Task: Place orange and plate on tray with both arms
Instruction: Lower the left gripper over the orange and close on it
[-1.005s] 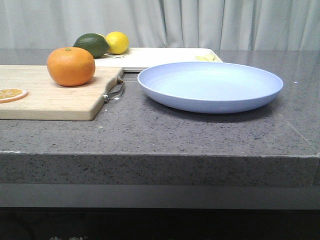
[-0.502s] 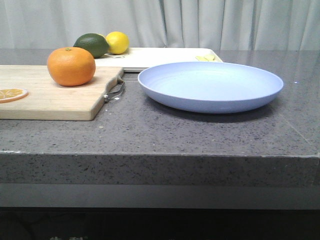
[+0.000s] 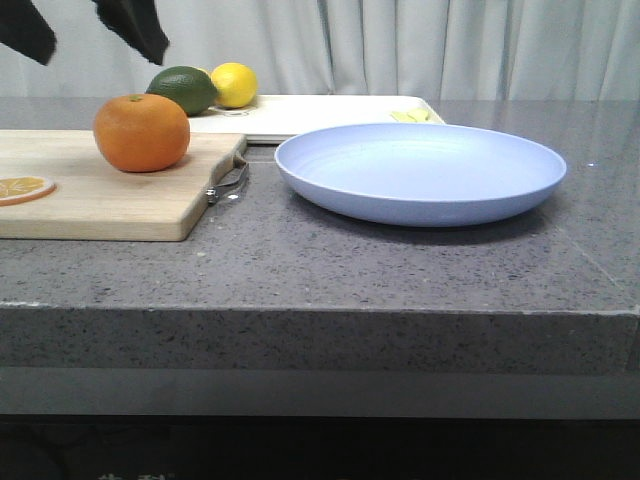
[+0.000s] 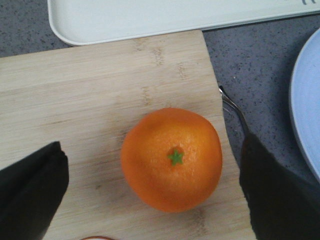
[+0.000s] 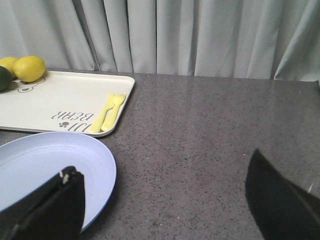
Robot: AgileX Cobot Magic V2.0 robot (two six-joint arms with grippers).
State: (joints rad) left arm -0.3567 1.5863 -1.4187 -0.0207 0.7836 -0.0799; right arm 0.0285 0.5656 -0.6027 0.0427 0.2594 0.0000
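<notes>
The orange (image 3: 142, 132) sits on the wooden cutting board (image 3: 110, 200), also in the left wrist view (image 4: 171, 159). My left gripper (image 3: 92, 30) hangs open above it at the top left; in its wrist view (image 4: 155, 200) the fingers stand wide on either side of the orange, not touching. The lavender-blue plate (image 3: 420, 172) lies on the counter right of the board; its edge shows in the right wrist view (image 5: 47, 175). The white tray (image 3: 320, 113) lies behind, also in the wrist views (image 4: 150, 17) (image 5: 65, 102). My right gripper (image 5: 165, 210) is open and held high, away from the plate, out of the front view.
A lemon (image 3: 234, 84) and a green fruit (image 3: 184, 90) sit at the tray's left end, with yellow cutlery (image 5: 108, 113) at its right end. An orange slice (image 3: 22, 187) lies on the board. The board's metal handle (image 3: 230, 180) faces the plate. Curtains hang behind.
My left gripper has come into the front view at the top left, above the orange. The orange, plate and tray have not moved.
</notes>
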